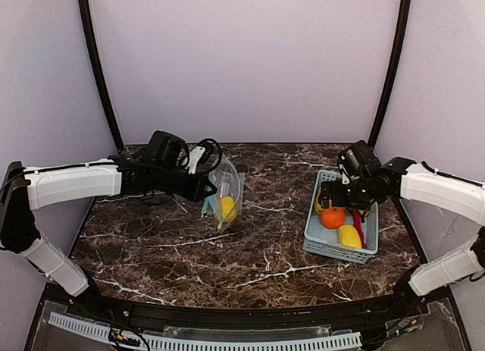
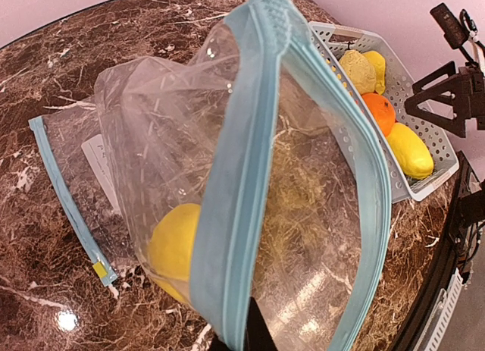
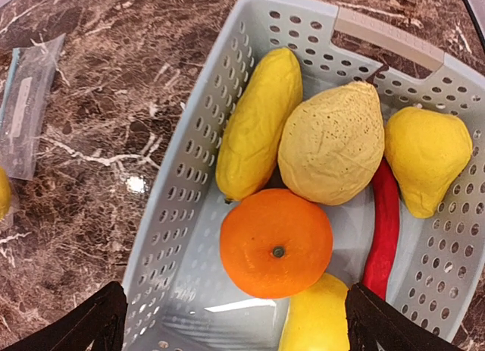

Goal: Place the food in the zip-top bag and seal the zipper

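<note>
My left gripper [image 1: 206, 188] is shut on the blue zipper rim of the clear zip-top bag [image 1: 227, 186] and holds its mouth open in the left wrist view [image 2: 303, 184]. One yellow fruit [image 2: 174, 245] lies inside the bag. My right gripper [image 1: 337, 199] is open and empty above the basket, with its jaws wide on either side of the orange [image 3: 276, 242]. Around the orange lie a long yellow fruit [image 3: 258, 123], a pale wrinkled one [image 3: 332, 142], a yellow pear shape [image 3: 427, 150], another yellow piece [image 3: 318, 321] and the red chili [image 3: 383, 230].
The pale blue slatted basket [image 1: 322, 245] stands at the right on the dark marble table [image 1: 189, 252]. A flat clear plastic piece with a blue strip [image 2: 68, 207] lies on the table beside the held bag. Purple walls enclose the back and sides.
</note>
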You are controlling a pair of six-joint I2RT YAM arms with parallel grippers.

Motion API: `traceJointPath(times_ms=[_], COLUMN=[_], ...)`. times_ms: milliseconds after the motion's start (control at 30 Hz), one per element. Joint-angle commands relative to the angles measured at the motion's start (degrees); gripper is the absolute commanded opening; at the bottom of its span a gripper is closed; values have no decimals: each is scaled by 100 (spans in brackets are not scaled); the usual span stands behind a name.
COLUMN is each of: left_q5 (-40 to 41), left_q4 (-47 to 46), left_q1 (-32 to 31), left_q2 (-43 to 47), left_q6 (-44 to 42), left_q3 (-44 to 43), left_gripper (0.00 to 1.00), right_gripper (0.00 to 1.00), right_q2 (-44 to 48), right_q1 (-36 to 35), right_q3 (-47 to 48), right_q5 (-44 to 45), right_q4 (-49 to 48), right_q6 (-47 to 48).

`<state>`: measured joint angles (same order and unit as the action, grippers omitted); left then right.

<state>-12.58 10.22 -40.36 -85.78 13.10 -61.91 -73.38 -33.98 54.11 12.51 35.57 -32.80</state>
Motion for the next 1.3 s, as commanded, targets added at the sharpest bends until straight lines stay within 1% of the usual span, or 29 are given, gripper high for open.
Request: traceJointPath(times_ms=[0, 233, 433, 833, 900, 1067, 1267], left_q5=[11, 10, 24, 38, 57, 69, 71], left_q4=[162, 187, 209, 233, 237, 252, 273], left_q1=[-14, -15, -9, -14, -9, -5, -7], left_q2=[89, 99, 126, 91, 89, 91, 67], left_q6=[28, 26, 18, 9, 2, -9, 1], left_q3=[-145, -163, -172, -192, -195, -202, -214], left_gripper=[1, 1, 1, 1, 1, 1, 1], right_gripper=[98, 96, 86, 84, 82, 71, 66], right_q2=[-295, -670, -990, -1365, -1395, -1391, -1112], right_q1=[299, 522, 647, 672, 664, 668, 666], right_q3=[-283, -406, -494, -385, -379, -370, -237], right_q5=[-352, -475, -453, -417, -389, -328, -321], right_q4=[-218, -551, -751, -931, -931, -921, -646], right_q6=[204, 349, 376, 393, 388, 392, 387])
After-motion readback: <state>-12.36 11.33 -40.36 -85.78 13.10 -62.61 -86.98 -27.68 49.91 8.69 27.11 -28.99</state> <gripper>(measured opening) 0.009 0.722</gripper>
